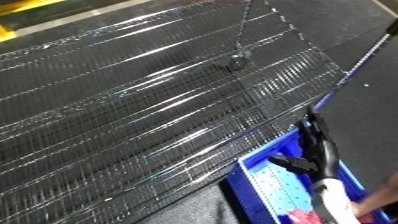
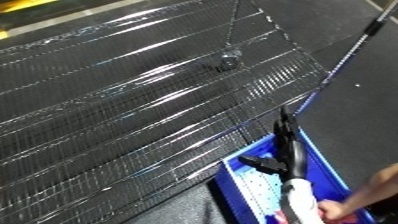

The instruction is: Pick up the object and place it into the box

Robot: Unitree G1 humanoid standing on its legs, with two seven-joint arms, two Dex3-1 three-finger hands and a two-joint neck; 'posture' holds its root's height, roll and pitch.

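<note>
Pink thing (image 1: 304,217) lies in blue bin (image 1: 244,185), just below right hand (image 1: 313,150), partly hidden by white forearm (image 1: 333,200); shape cannot be told. Hand black, fingers straight, thumb out sideways, released, above bin's perforated floor. Right eye view shows more of dark floor right of hand. Beyond fingertips, shiny wire mesh surface (image 2: 133,100); yellow stripe (image 1: 27,12) at far left.
</note>
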